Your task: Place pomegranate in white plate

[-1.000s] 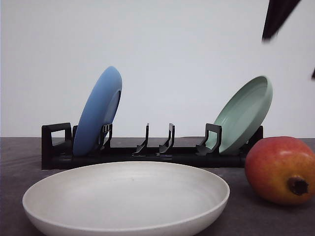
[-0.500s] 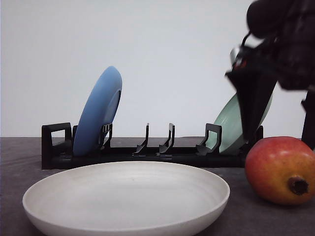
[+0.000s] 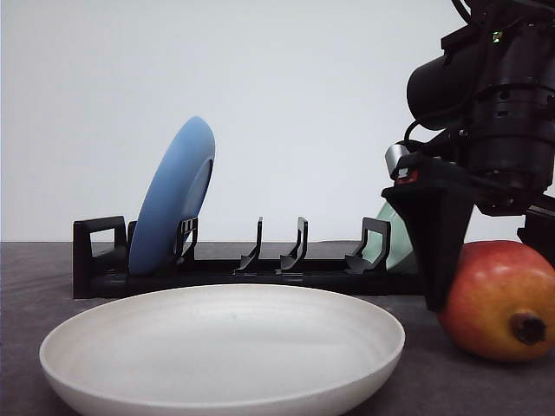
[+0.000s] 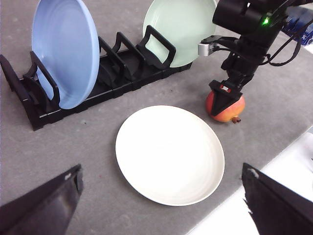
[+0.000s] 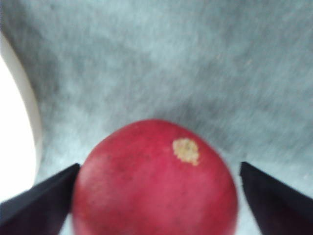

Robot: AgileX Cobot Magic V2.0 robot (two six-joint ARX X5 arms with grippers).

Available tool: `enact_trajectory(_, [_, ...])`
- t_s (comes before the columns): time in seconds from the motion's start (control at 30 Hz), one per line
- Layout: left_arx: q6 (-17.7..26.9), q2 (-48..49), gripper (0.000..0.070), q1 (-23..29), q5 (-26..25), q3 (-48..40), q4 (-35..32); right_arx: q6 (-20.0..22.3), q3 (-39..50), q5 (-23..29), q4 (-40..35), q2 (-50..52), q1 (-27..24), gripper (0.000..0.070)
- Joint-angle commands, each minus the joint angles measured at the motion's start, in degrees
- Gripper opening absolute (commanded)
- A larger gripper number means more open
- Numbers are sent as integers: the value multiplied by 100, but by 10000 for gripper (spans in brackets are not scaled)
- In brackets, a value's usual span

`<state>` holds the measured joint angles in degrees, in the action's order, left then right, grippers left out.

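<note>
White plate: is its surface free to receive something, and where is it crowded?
The white plate is bare all over, and grey table lies open between it and the black rack. Crowded spot: the right claw straddling the pomegranate beside the plate's rim.

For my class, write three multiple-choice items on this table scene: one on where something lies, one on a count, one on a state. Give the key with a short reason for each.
1. Where is the pomegranate?
A. On the white plate
B. On the table beside the white plate
C. In the black dish rack

2. How many plates stand in the rack?
A. One
B. Two
C. Three

3. How is the right gripper set?
A. Open, a finger on each side of the pomegranate
B. Shut, above the white plate
C. Holding the blue plate

Key:
1 B: the fruit rests on the grey table, off the plate's rim.
2 B: the blue plate and the pale green plate stand in the rack.
3 A: the right wrist view shows gaps between both fingers and the fruit.
</note>
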<state>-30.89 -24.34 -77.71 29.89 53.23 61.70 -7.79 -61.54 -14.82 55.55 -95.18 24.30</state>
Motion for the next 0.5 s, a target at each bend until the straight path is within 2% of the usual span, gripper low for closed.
enact_trajectory(0.0, [61,-17,632,-79,42,50,0,-15,-103,14,80,-107,33,515])
enact_trajectory(0.07, [61,-17,632,-79,48,50,11,39,-115,10,92,-107,32,473])
enact_trajectory(0.23, [63,-17,632,-79,55,50,5,48,-555,12,453,-107,64,470])
enact_trajectory(0.47, [61,-17,632,-79,57,50,1,-66,-1643,21,883,-200,744,470])
